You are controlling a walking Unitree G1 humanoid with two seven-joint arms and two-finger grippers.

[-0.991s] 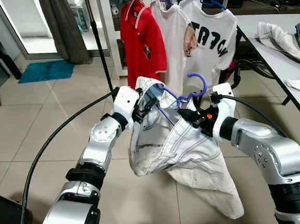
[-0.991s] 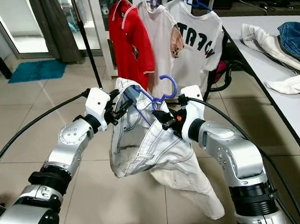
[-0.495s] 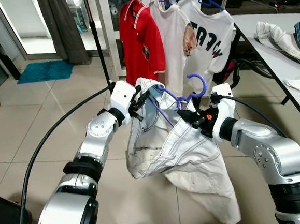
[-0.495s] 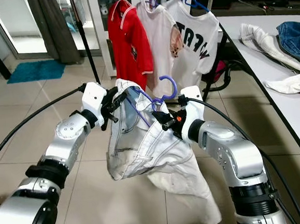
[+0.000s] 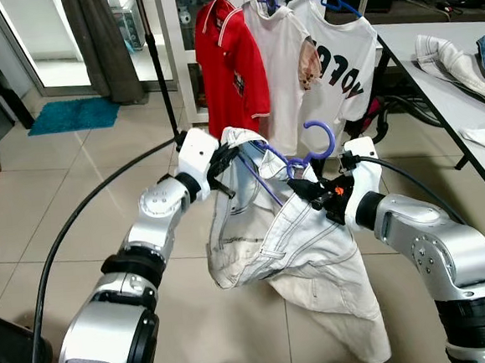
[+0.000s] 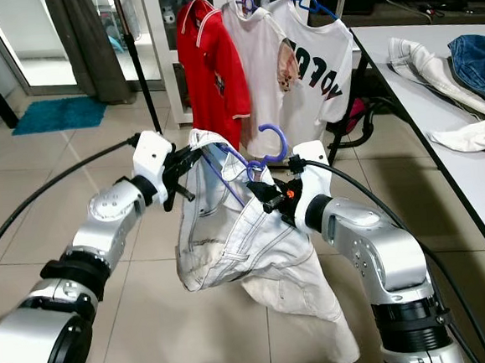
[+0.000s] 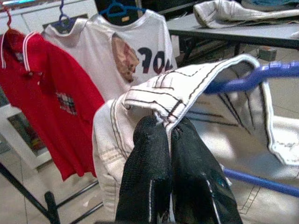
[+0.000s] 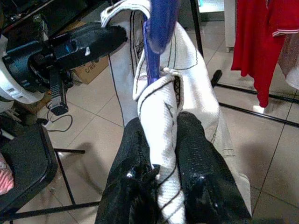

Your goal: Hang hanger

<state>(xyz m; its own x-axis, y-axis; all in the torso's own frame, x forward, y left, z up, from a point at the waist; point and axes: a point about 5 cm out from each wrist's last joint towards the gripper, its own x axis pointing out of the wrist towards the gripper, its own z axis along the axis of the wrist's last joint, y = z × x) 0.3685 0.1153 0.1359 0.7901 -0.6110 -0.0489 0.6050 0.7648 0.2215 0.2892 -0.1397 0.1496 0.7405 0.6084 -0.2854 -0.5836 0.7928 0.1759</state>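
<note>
**Robot holds white jeans on a blue hanger before a clothes rail**

The left gripper [image 7: 169, 128] pinches the waistband of the white jeans [image 5: 290, 253]; the right gripper [image 8: 159, 140] clamps cloth beside the blue hanger [image 5: 295, 150]. Just behind hang a red polo [image 5: 229, 61] and two white shirts [image 5: 317, 58]. A table [image 5: 434, 57] with clothes is cut off at the right.

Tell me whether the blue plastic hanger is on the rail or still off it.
Off. The blue plastic hanger sits in the white jeans, which are gripped by left gripper and right gripper; its hook is free.
</note>
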